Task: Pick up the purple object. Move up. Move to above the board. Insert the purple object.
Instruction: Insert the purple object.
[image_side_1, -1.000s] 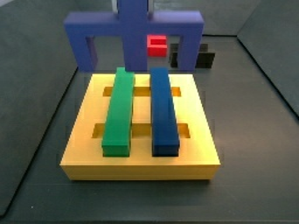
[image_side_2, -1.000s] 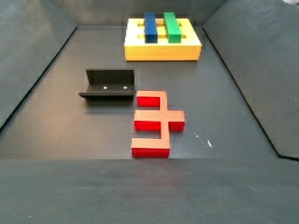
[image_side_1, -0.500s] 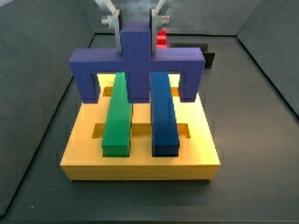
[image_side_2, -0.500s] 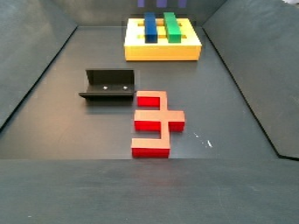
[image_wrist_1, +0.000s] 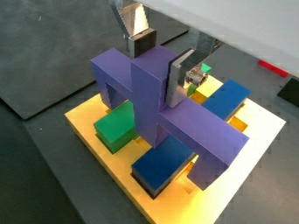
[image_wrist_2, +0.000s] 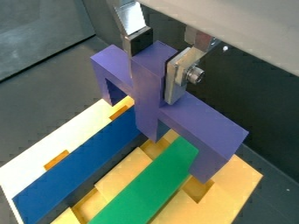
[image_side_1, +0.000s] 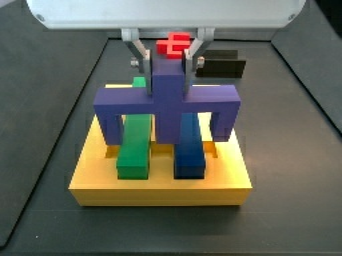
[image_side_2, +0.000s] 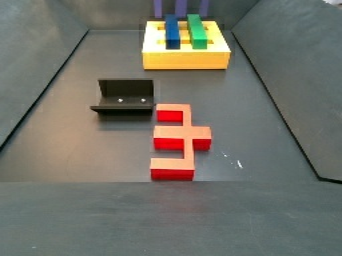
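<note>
The purple object, a cross-shaped piece with two outer legs, hangs in my gripper over the middle of the yellow board. It straddles the green bar and the blue bar lying on the board. In both wrist views the gripper is shut on the upright stem of the purple object. I cannot tell whether its legs touch the board. In a side view only the leg tips show above the board.
A red cross-shaped piece lies on the dark floor. The fixture stands next to it. Both also show behind the board in a side view, the red piece and the fixture. Dark walls enclose the floor.
The gripper has carried the purple object to over the board's middle, and lower, closer to the bars.
</note>
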